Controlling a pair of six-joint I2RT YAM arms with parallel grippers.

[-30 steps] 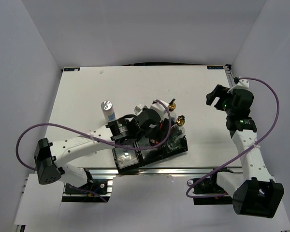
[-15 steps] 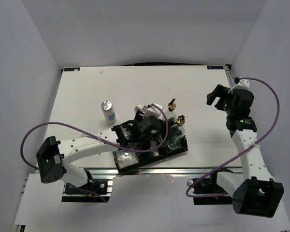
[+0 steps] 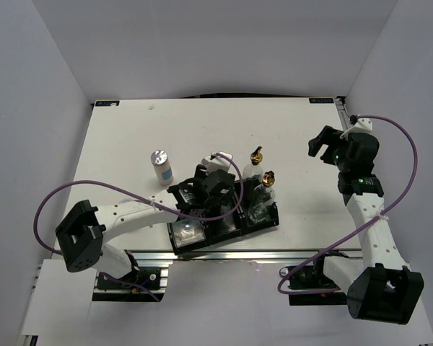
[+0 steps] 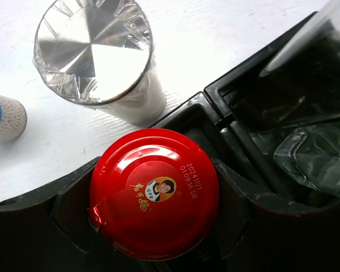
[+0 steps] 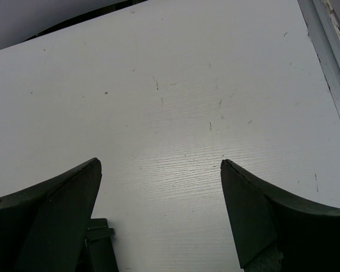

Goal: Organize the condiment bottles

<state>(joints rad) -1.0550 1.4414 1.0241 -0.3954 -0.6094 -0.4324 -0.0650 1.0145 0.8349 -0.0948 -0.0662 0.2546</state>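
1. The black three-compartment tray sits at the near edge of the white bench, just ahead of the arm bases.
2. The red-lidded jar is over the tray's middle compartment. Whether its base rests on the floor there cannot be told.
3. The jar's lid is round, glossy red plastic. It carries a small portrait label, gold characters and a printed date code.
4. The left pincer is clamped on this jar. Its dark fingers press in from either side just under the lid.
5. The left compartment holds a glinting container, squarish and glassy; it is too small to name further.
6. The right compartment holds a tall clear glass bottle with a gold pourer. In the left wrist view that compartment shows clear, crinkled, shiny material.
7. A second gold-pourer bottle stands just behind the first. Whether it is inside the tray or beside it cannot be told.
8. A silver-lidded shaker stands on the bench just outside the tray's rim. Its flat metal lid is wrapped in wrinkled clear film and its body is pale.
9. Another shaker, silver-topped with a pale body, stands alone on the bench, apart from the tray on the left.
10. The right pincer is spread wide with nothing between its fingers. It is above bare, faintly scratched bench at the right side, well away from the tray.
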